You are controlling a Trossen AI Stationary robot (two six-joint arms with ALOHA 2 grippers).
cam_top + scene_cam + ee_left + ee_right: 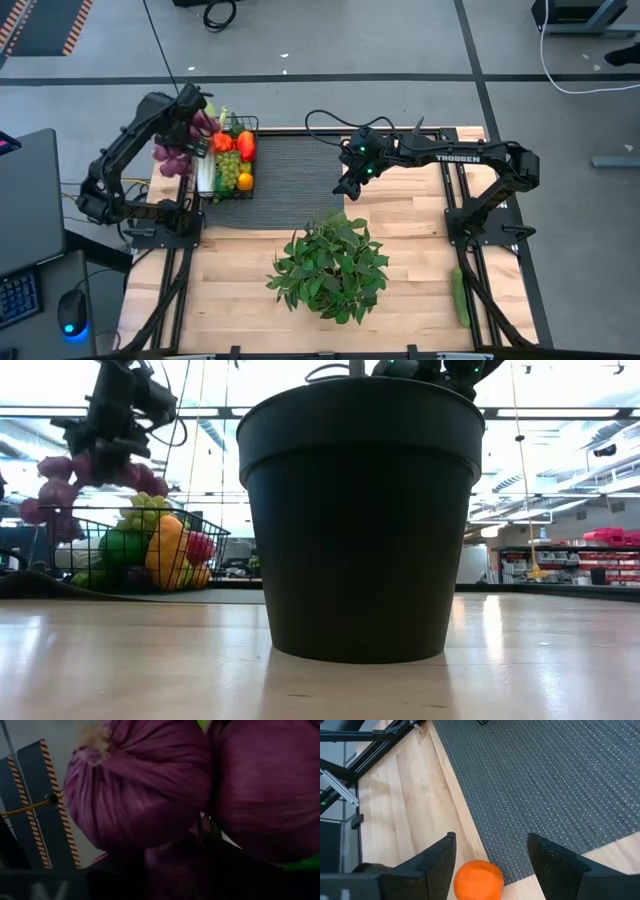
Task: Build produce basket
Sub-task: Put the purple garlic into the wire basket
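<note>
Now | left fingers (190, 128): holding purple bulb string (172, 155) | right fingers (490, 865): wide over orange (479, 880) | plant (330, 265) mid-table

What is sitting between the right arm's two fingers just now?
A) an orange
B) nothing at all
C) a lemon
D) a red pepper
A: the right wrist view shows an orange lying on the wooden table at the edge of the dark mat, between the spread fingers of the right gripper, which do not touch it.
</note>
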